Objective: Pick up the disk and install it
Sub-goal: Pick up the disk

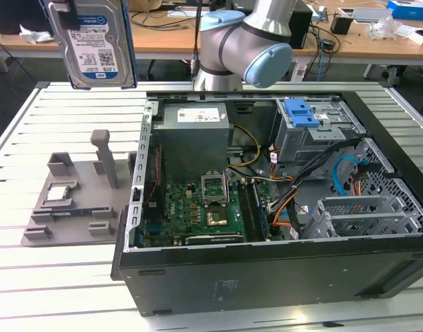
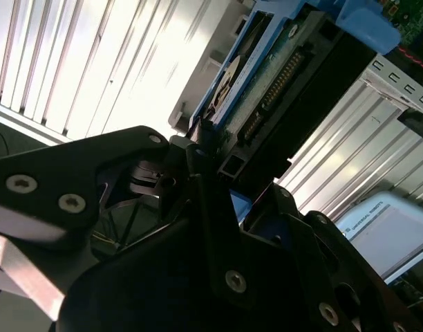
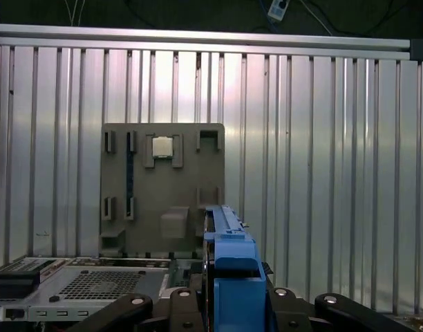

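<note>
1. One disk (image 1: 94,43) hangs upright in the air, label toward the exterior camera, above the tabletop (image 1: 32,277) at the exterior view's left.
2. End effector (image 2: 213,149) is closed on the disk, clamping its blue-framed edge.
3. Grey fixture plate (image 1: 73,204) lies on the tabletop beneath the disk and carries a processor chip (image 1: 59,194).
4. Open computer case (image 1: 267,283) stands just beside the plate, toward the exterior view's right.

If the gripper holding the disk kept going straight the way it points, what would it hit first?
Most likely the grey fixture plate on the slatted table: in the first wrist view the disk in the gripper points at its edge. Depth is unclear, so bare table beside it is possible.
</note>
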`<state>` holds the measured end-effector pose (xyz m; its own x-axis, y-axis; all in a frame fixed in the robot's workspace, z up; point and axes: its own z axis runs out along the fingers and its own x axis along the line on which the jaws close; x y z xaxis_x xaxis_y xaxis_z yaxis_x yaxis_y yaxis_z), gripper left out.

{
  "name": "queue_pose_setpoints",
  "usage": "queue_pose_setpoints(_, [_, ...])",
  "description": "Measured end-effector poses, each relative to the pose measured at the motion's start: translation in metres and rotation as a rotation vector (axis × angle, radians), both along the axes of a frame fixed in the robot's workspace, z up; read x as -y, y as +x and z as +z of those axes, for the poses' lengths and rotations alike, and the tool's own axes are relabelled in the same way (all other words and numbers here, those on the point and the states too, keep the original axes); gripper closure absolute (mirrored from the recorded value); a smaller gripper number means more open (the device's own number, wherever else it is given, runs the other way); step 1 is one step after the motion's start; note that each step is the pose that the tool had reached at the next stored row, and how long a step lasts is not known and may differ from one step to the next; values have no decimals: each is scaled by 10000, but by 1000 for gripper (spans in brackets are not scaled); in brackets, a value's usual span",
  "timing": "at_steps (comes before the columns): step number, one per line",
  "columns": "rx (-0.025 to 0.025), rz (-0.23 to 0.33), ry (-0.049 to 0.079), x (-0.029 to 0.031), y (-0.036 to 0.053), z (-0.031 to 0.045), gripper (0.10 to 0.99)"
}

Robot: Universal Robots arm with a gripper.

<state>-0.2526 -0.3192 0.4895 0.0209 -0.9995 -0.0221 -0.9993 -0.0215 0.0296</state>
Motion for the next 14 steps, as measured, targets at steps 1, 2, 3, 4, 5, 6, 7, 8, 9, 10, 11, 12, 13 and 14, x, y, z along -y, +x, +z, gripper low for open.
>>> queue_pose_setpoints(1, [0,1,0,0,21,0,718])
queue_pose_setpoints(2, [0,1,0,0,49,0,718])
queue_pose_setpoints(3, [-1,0,-1,0,73,0,718])
queue_pose_setpoints(4, [0,-1,0,0,110,0,718])
queue_pose_setpoints(5, [1,-1,1,0,136,0,718])
queue_pose_setpoints(6, [1,-1,1,0,163,0,718])
queue_pose_setpoints(7, [0,0,0,0,187,0,718])
queue_pose_setpoints(8, [0,0,0,0,211,0,718])
queue_pose_setpoints(9, [1,1,0,0,237,0,718])
queue_pose_setpoints(10, [0,1,0,0,270,0,718])
queue_pose_setpoints(11, [0,0,0,0,292,0,718])
queue_pose_setpoints(12, [0,0,0,0,317,0,718])
queue_pose_setpoints(13, [-1,-1,0,0,344,0,718])
queue_pose_setpoints(14, [0,-1,0,0,379,0,718])
